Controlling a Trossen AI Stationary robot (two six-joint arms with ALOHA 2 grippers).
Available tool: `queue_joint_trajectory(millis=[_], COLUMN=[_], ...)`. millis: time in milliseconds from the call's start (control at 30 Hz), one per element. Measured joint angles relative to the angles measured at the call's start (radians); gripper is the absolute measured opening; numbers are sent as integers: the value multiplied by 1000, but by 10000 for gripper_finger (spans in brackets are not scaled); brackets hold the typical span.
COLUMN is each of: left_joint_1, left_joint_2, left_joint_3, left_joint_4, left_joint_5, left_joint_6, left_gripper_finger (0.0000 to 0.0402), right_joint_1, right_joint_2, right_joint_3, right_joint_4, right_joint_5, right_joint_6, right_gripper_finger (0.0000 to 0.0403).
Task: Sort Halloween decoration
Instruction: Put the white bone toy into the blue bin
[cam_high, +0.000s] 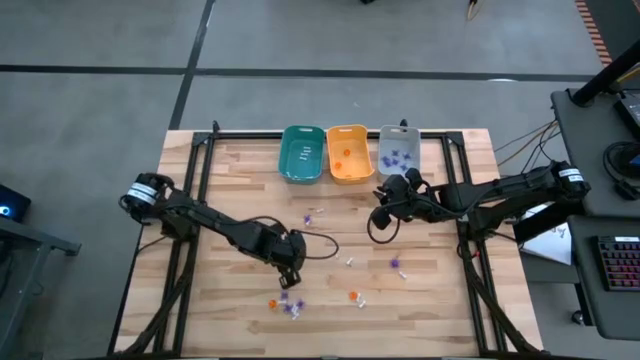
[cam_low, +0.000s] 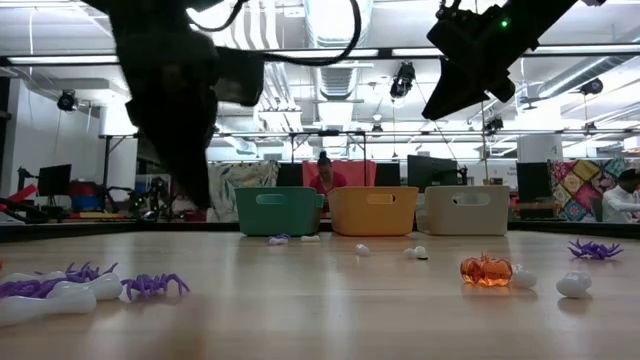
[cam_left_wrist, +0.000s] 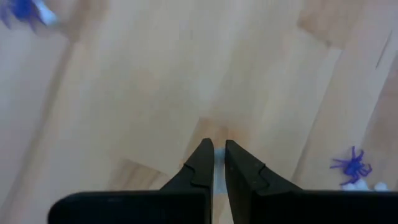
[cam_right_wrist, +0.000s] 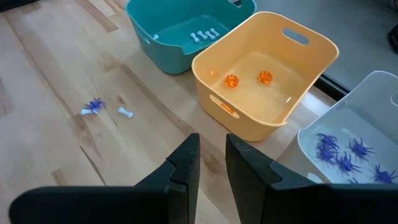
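Left hand (cam_high: 291, 279) pinches shut – no legible writing.

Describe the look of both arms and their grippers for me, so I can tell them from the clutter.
Both arms are dark, slim and jointed, each with a pale band near its base and a black cable looping off the wrist. The left gripper and right gripper each end in two dark, flat, tapering fingers.

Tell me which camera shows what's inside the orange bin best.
The right wrist view: it looks down into the orange bin and shows two orange trinkets on its floor. The high view shows them as small specks. The low view shows only the bin's outer wall. The left wrist view misses the bin.
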Motion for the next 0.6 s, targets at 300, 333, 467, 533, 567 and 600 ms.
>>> queue_joint_trajectory(millis=[300,333,467,533,567,600], left_joint_1=[100,119,210,264,294,324], left_joint_2=[-122,-138,-203,-228,-238,-247], left_joint_3=[1,1,1,2,2,2], left_joint_4=[4,4,5,7,9,10], left_joint_5=[-34,-35,-35,-36,-36,-36], left_joint_6=[219,246,369,428,456,482], left_gripper_finger=[0,0,0,0,0,0], right_joint_1=[0,0,0,0,0,0], right_joint_2=[0,0,0,0,0,0], right_joint_3=[-1,-1,-1,-1,-1,-1], right_joint_4=[6,5,5,5,5,5], right_joint_5=[0,0,0,0,0,0], right_joint_6=[14,14,14,14,14,14], right_gripper_finger=[68,68,68,68,68,68])
